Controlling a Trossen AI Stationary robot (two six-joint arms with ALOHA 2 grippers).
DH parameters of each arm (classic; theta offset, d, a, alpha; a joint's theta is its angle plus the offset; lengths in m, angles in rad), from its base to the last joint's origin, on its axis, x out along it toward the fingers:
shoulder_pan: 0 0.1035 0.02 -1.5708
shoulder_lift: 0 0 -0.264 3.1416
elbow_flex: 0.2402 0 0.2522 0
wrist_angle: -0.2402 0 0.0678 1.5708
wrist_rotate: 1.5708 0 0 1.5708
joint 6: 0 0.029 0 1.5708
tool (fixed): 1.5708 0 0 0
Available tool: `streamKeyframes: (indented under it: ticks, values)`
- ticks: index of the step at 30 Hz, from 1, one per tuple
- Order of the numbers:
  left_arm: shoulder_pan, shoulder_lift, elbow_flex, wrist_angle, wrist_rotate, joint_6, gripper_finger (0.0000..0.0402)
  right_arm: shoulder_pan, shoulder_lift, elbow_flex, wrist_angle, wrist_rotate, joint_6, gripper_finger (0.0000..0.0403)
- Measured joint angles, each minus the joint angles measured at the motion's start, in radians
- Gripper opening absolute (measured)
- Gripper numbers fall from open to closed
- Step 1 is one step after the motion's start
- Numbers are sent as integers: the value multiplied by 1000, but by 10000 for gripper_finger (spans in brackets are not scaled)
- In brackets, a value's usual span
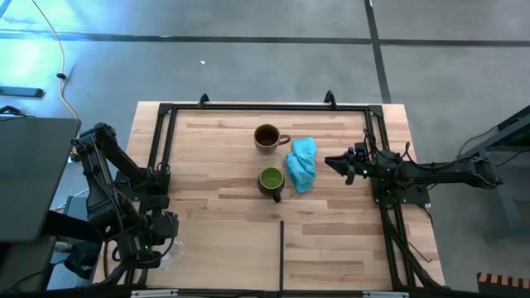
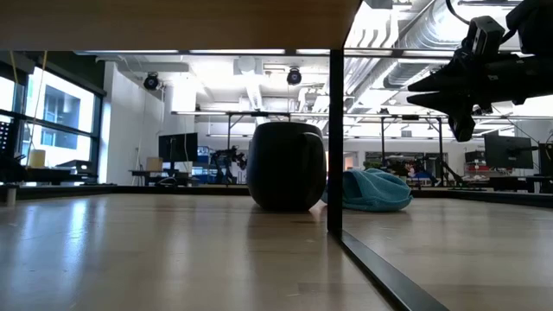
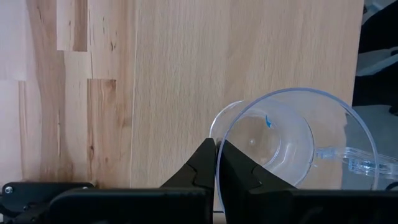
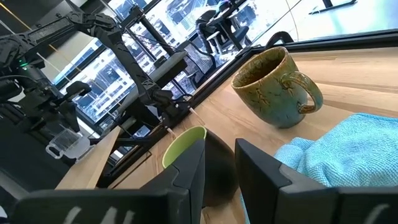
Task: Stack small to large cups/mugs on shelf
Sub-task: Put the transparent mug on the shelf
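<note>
You see the pale wooden plank table top (image 1: 224,223) carrying a brown glazed mug (image 1: 267,136), a green mug (image 1: 271,180) nearer you, and a crumpled light-blue cloth (image 1: 302,164) just beside both.

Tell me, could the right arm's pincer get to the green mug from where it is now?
Probably yes. The right pincer hovers open beside the blue cloth, which lies between it and the green mug. Since the pincer is raised above the table, it could likely pass over the cloth.
</note>
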Motion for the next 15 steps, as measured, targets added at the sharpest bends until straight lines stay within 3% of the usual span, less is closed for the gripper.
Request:
streamKeyframes:
  ticks: [15]
  values:
    - [0, 9, 0, 3, -3, -22, 0, 0, 0, 0, 0, 1, 0, 81]
